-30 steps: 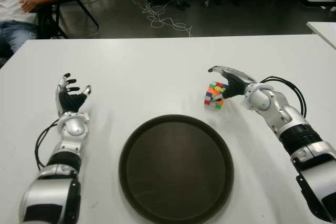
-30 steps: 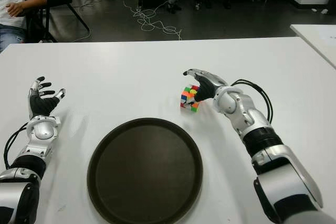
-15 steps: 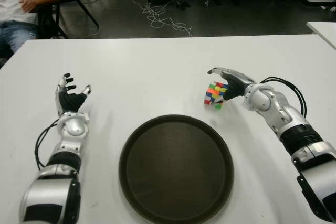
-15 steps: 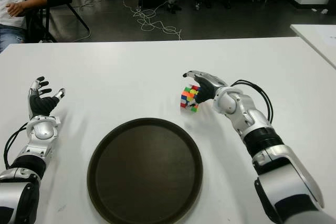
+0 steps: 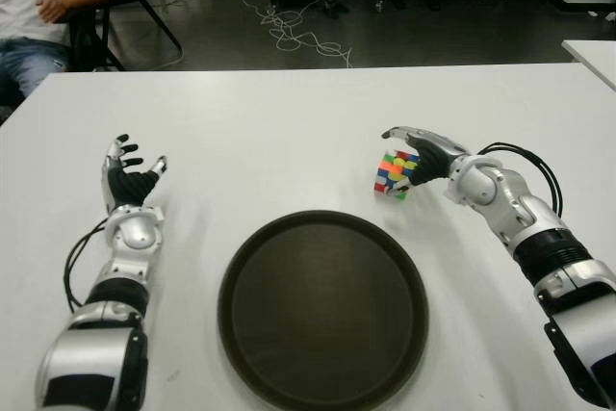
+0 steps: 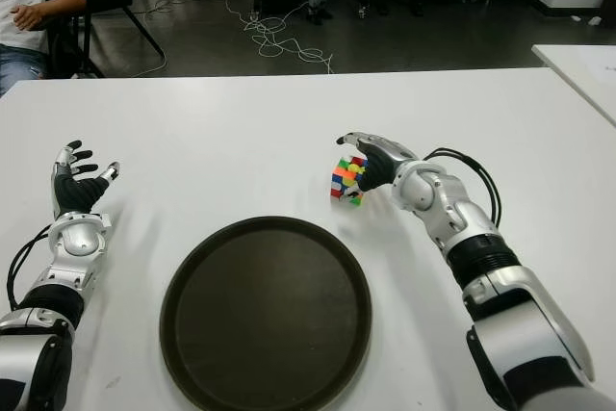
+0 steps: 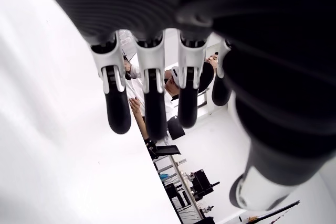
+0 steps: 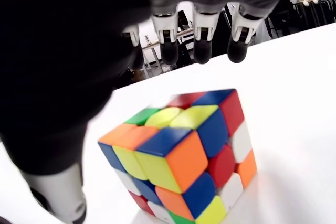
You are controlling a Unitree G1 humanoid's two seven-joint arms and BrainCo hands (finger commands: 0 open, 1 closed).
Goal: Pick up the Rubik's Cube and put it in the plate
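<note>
The Rubik's Cube stands on the white table, just beyond the far right rim of the dark round plate. My right hand cups the cube from the right: its fingers arch above the cube without touching it, and the thumb hangs beside its lower edge. The hand is open and the cube sits loose on the table. My left hand shows at the table's left, palm facing inward, fingers spread, holding nothing.
A person sits on a chair beyond the table's far left corner. Cables lie on the floor behind the table. The corner of another white table shows at the far right.
My right hand has shifted slightly and its fingers have curled a little closer over the cube. The cube, the plate and the left hand stay where they were.
</note>
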